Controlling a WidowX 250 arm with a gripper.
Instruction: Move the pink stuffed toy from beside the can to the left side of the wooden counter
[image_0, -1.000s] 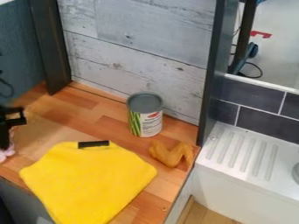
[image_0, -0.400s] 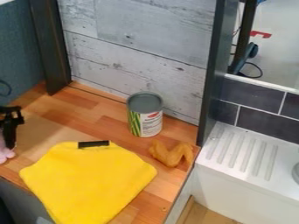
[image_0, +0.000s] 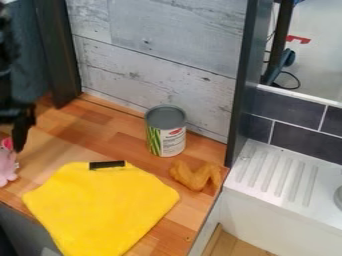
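Yellow, soft-looking cloth (image_0: 103, 207) on wood (image_0: 113, 125)

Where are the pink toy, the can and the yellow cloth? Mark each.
Pink toy (image_0: 6, 167), camera view, on its visible body.
Can (image_0: 174, 142), camera view, on its label.
Yellow cloth (image_0: 101, 207), camera view, on its middle.

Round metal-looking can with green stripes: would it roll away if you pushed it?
The can stands upright, so a low push would probably just slide it. It looks taller than wide, so a high shove might tip it. Lying down, its round side could roll.
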